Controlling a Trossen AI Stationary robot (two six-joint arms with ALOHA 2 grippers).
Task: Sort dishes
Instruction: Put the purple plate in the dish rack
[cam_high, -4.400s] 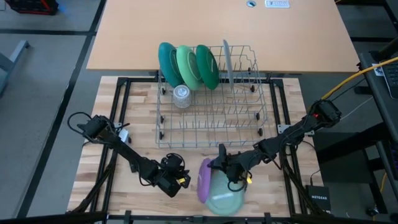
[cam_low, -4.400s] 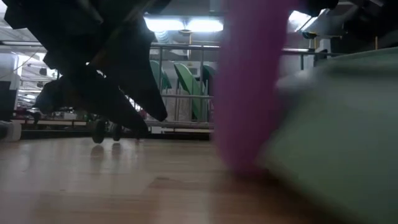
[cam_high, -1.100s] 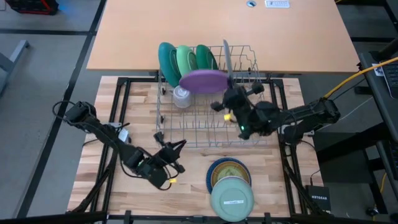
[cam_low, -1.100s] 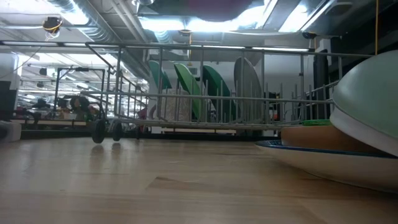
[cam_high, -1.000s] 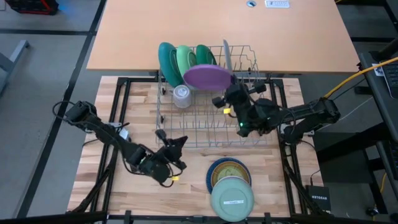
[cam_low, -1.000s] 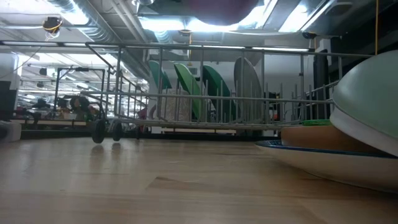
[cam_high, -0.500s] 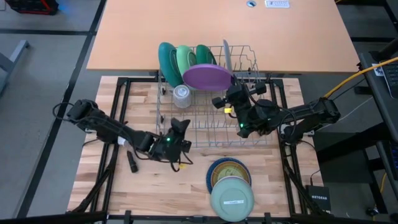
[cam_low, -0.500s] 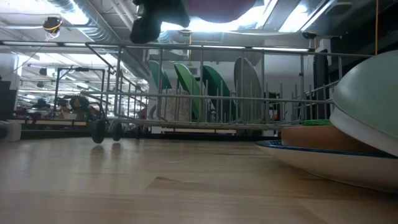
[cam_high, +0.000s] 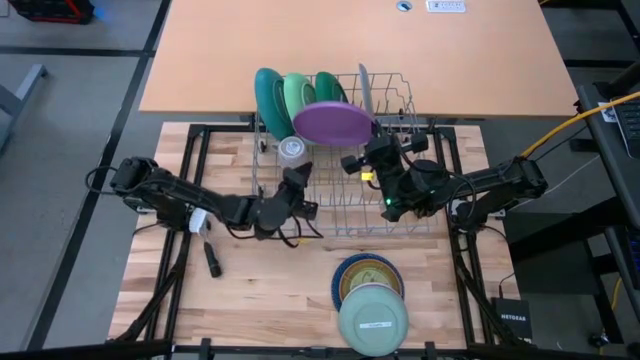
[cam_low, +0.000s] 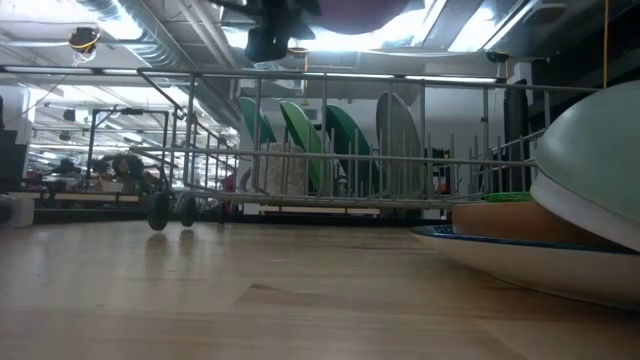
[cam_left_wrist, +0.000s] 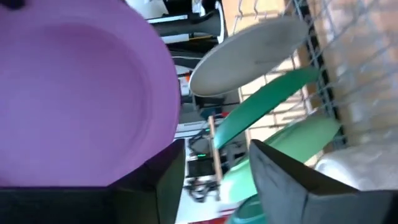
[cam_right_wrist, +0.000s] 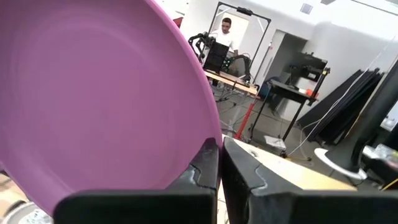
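Lit by ceiling strip lights (cam_low: 300, 40) beyond exposed ducts (cam_low: 150, 45). Grey floor (cam_high: 70, 120) around a tan far table (cam_high: 400, 60); white walls (cam_right_wrist: 292, 25) behind.

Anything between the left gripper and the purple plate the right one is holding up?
No. In the left wrist view the left gripper stands open right at the purple plate, with nothing between; the right gripper pinches its rim.

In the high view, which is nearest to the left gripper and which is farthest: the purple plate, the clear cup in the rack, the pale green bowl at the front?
1. Clear cup, inside the rack, just behind the left gripper.
2. Purple plate, held over the rack by the right gripper.
3. Pale green bowl, at the table's front edge, on the stacked dishes.
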